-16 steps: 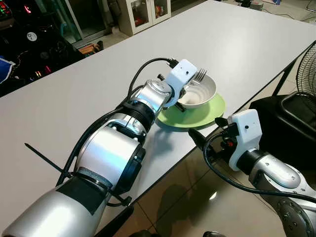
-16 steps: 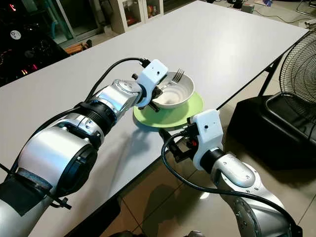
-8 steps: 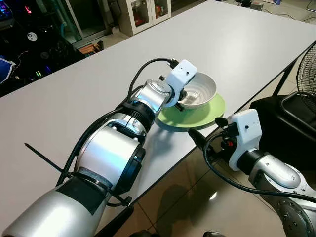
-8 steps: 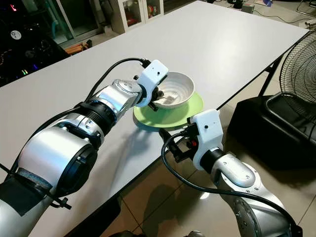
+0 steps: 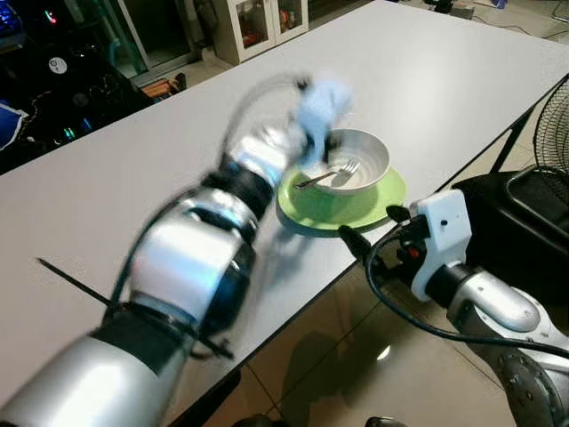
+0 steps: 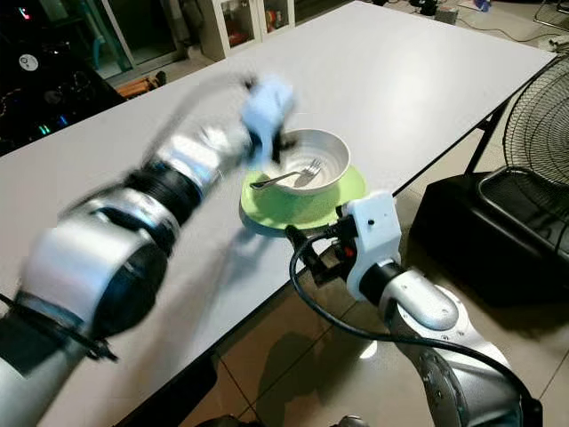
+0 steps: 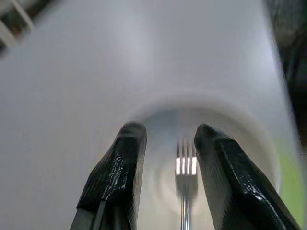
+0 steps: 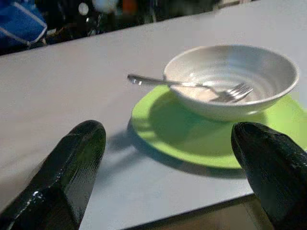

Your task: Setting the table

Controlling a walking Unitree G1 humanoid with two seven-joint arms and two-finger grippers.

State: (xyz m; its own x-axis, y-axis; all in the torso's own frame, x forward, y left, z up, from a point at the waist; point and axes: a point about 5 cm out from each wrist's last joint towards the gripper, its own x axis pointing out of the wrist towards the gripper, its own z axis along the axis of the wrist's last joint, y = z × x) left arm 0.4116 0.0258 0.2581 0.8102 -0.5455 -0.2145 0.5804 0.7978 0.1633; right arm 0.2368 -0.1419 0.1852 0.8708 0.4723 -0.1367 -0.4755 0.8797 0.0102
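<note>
White bowl point(image 8: 230, 79), green plate point(image 8: 158, 127), silver fork point(image 8: 192, 86)

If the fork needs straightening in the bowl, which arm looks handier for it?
Probably the left. Its gripper hangs right over the white ceramic bowl, jaws open astride the metal fork. The right gripper waits off the grey table's edge, beside the round green plate.

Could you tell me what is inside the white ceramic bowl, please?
A silver metal fork lies in the white ceramic bowl, tines down, handle over the rim. The round green plate sits underneath; its centre is covered.
</note>
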